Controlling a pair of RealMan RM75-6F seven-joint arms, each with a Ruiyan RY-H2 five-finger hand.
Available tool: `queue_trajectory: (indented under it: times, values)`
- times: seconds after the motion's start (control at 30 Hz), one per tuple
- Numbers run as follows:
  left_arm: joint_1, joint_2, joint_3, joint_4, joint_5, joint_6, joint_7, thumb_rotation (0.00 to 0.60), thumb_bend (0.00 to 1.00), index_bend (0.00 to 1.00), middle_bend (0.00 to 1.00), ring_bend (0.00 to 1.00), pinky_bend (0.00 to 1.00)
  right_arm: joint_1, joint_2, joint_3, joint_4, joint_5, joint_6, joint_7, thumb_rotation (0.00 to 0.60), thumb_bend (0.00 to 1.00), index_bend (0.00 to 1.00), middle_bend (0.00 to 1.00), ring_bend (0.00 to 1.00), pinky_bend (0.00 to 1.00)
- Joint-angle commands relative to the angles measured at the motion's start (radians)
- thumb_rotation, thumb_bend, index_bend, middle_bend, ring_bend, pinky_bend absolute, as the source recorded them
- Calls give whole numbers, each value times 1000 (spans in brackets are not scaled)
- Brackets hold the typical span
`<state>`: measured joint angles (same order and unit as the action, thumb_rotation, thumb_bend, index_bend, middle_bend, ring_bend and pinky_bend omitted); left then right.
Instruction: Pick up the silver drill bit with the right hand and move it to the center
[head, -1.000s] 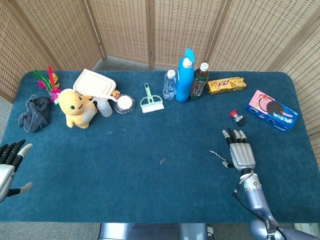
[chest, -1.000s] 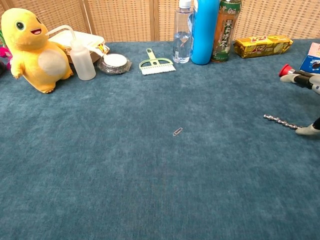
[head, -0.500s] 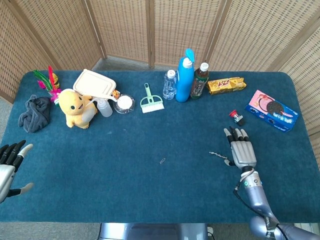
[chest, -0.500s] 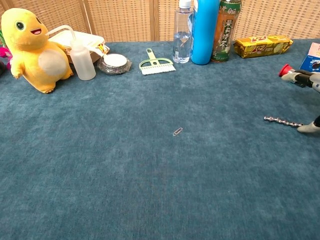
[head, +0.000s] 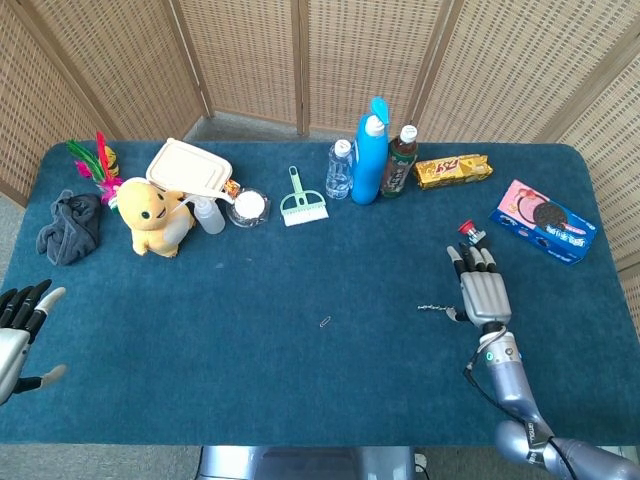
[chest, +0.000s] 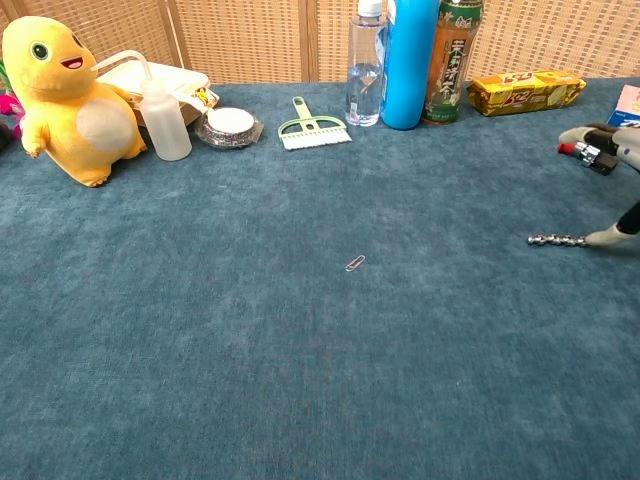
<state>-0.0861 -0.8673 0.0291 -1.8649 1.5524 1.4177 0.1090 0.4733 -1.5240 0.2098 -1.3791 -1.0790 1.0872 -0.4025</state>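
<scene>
The silver drill bit (head: 436, 308) (chest: 556, 240) lies flat on the blue table at the right, pointing left. My right hand (head: 481, 290) (chest: 615, 190) rests palm down just right of it, fingers stretched toward the back. Its thumb touches the bit's right end. The hand holds nothing. My left hand (head: 18, 325) hangs at the table's left edge, fingers apart and empty; the chest view does not show it.
A small paperclip (head: 325, 322) (chest: 355, 263) lies near the middle. A red-capped item (head: 468, 231) sits at my right fingertips, a cookie box (head: 546, 222) beyond. Bottles (head: 370, 152), a green brush (head: 300, 203), a yellow plush (head: 152, 215) line the back.
My right hand has slid toward the back of the table, its fingertips reaching the red-capped item. The drill bit has swung with the thumb and now lies level.
</scene>
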Motion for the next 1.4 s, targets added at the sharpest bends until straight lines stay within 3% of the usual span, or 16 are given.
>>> queue_trajectory:
  times: [0.03,0.33,0.63,1.17,1.4]
  values:
    - [-1,-1,1,0,1,-2,1,600,175,34,0,0,0,5,4,0,-8,-3,4,-9,600,0,0,0,0,0]
    - [-1,-1,2,-1,-1,-4,4,600,175,34,0,0,0,6,29,-22,-104,-49,2,25,600,0,21,0,0,0]
    - [-1,1,2,-2,1,-3,-3,600,175,34,0,0,0,40,20,-8,-167,-3,-31,3,600,0,386,0,0,0]
    - [-2,13,0,0,-5,-3,-28,600,175,34,0,0,0,57,-43,1,-86,69,-24,10,600,6,519,0,0,0]
    - [-2,10,2,-1,-4,-4,-19,600,175,34,0,0,0,52,-38,-8,-82,58,-22,35,600,61,505,0,0,0]
